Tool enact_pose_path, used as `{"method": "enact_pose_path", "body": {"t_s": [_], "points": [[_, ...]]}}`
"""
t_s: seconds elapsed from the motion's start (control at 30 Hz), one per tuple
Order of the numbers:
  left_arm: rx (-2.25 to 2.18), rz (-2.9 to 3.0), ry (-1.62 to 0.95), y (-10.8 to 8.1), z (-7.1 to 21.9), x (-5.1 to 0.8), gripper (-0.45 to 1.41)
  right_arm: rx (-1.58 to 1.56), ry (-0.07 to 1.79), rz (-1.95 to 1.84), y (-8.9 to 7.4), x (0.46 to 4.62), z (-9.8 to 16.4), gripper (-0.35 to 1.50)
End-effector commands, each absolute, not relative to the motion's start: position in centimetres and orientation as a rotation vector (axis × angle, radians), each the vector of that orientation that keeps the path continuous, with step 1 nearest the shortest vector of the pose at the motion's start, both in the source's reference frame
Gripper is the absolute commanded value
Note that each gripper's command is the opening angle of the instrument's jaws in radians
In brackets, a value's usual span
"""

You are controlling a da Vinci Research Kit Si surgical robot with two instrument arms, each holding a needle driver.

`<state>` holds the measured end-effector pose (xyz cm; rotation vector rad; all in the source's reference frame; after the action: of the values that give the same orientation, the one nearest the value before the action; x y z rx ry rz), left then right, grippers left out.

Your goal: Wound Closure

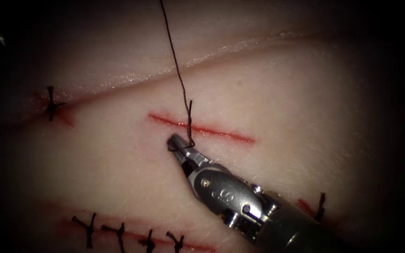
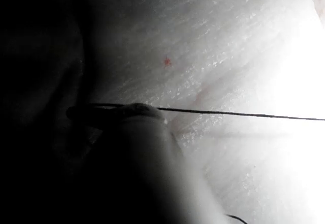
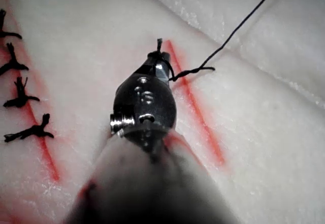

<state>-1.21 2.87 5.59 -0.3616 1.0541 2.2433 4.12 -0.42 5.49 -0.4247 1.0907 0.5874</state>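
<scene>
A taut dark thread [image 2: 238, 114] runs in a straight line across the pale tissue [image 2: 223, 46]. One end of it meets the dark tip of the left tool [image 2: 89, 113], whose rounded body sits close to the camera and covers the tissue behind it. A small red spot [image 2: 166, 61] of fluid marks the tissue, apart from the thread. Beyond the tool's tip the scene is in deep shadow.

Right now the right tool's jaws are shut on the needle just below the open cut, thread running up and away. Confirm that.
Wrong in one respect: the right tool holds the thread, not a needle. The endoscope view shows its jaws shut on a short thread end just below the open cut, with the long strand running up and away.
</scene>
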Motion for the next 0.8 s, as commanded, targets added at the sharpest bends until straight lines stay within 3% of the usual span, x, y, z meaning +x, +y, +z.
{"method": "enact_pose_path", "body": {"t_s": [0.03,0.8], "points": [[-0.362,2.247,1.053,2.85,5.67,-1.26,-0.45,-0.413,1.094,0.593,-0.58,4.22,5.55,-0.35],[-0.401,1.992,1.049,3.22,5.87,-1.18,-0.45,-0.375,1.129,0.556,-1.11,4.50,5.54,-0.35]]}}
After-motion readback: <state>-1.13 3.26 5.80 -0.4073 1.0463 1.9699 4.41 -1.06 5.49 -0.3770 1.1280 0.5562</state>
